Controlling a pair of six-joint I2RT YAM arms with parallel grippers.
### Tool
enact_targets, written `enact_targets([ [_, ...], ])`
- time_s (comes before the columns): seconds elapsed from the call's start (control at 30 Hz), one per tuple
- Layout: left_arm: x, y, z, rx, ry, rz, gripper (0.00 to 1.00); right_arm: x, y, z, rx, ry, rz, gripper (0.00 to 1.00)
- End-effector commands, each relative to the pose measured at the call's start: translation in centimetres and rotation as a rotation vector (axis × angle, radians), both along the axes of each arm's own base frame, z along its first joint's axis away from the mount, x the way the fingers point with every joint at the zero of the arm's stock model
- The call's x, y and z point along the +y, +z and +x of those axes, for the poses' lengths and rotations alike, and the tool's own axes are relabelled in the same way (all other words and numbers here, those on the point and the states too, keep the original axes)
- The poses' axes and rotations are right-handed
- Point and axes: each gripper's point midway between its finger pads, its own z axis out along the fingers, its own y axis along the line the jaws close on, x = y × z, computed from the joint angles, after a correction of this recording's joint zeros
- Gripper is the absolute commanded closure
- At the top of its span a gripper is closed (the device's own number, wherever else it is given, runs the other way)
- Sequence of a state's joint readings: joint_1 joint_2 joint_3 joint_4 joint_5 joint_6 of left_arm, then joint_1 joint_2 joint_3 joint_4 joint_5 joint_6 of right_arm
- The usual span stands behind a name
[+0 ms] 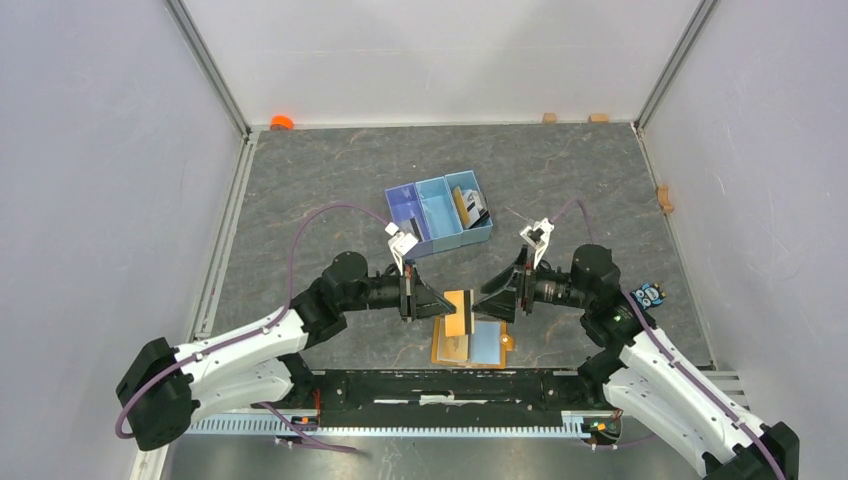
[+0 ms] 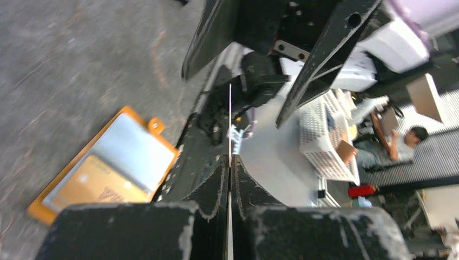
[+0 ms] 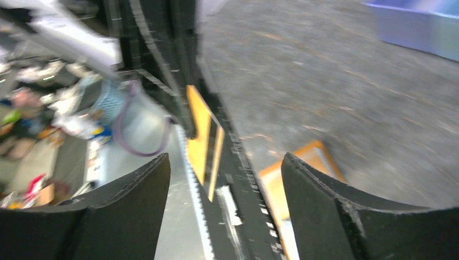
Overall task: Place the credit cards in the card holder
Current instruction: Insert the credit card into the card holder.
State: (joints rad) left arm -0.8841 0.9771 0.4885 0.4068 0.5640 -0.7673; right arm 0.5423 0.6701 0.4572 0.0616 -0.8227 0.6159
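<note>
Grey stone-patterned table (image 1: pixel 330 180), white walls. Top view: blue tray (image 1: pixel 438 212) upper centre, what look like more cards in its right compartment. The card holder (image 1: pixel 488 342) lies open at lower centre, near the arm bases. The left gripper (image 1: pixel 445 300) and right gripper (image 1: pixel 487 298) meet nose to nose just above it, a gold card (image 1: pixel 457 303) between them. Left wrist view: jaws pressed together on the card (image 2: pixel 230 119), seen edge-on as a thin line; holder (image 2: pixel 124 157) lower left. Right wrist view: jaws stand well apart, the card (image 3: pixel 200 135) in the gap, apparently untouched. Judgement: mid hand-over, with the left arm now carrying the card. The next move calls for the right arm to back clear and the left to line the card's edge up with a holder pocket.
</note>
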Motion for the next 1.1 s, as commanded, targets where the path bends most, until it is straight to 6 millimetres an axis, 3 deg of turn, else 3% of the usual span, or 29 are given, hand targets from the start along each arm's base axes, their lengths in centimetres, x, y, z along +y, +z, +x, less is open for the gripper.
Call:
enact_targets([
  [0.0, 1.7, -4.6, 1.6, 0.103, 0.17, 0.153, 0.98, -4.2, -6.2, 3.8, 0.045, -0.332, -0.319, 0.17],
  [0.13, 2.3, -8.2, 0.8, 0.193, 0.165, 0.244, 0.98, -7.5, -11.3, 4.3, 0.134, -0.512, -0.458, 0.15],
  [0.27, 2.0, -10.6, 0.1, 0.268, 0.13, 0.295, 0.98, -8.6, -15.5, 3.2, 0.232, -0.562, -0.492, 0.22],
  [0.37, 1.4, -11.1, -0.1, 0.308, 0.115, 0.266, 0.98, -8.6, -17.2, 2.6, 0.284, -0.579, -0.476, 0.27],
  [0.63, 0.9, -13.2, -0.1, 0.371, 0.099, 0.311, 0.98, -8.5, -20.0, 1.0, 0.382, -0.574, -0.485, 0.37],
  [1.07, -0.4, -14.5, 0.7, 0.415, 0.106, 0.298, 0.98, -7.5, -20.9, -1.5, 0.452, -0.498, -0.474, 0.38],
])
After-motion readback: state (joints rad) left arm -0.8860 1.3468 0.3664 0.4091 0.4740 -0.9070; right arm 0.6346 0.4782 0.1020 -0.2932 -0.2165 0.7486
